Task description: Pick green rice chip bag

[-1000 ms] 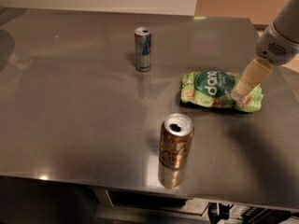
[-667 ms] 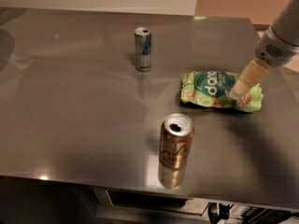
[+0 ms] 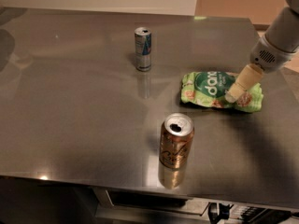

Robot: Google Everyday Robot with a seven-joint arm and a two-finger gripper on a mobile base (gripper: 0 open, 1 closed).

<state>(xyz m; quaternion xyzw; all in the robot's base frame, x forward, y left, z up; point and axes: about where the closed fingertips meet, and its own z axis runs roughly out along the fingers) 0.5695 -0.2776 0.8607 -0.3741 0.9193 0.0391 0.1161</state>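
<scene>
Jaws: width unclear | gripper touching 1 green rice chip bag | 1 bronze can | 1 silver-blue can

The white arm slants down and leftward from above the far right corner of the tabletop. Its beige end effector points down, low beside the right edge, roughly midway along it.

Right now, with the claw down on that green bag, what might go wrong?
The claw sits toward the right end of the green rice chip bag, so a lifted bag may hang lopsided or slip out.
The bag lies flat and wrinkled on the smooth metal table; it may slide rather than get gripped.
The opened bronze can stands nearby; a swinging bag could tip it.
</scene>
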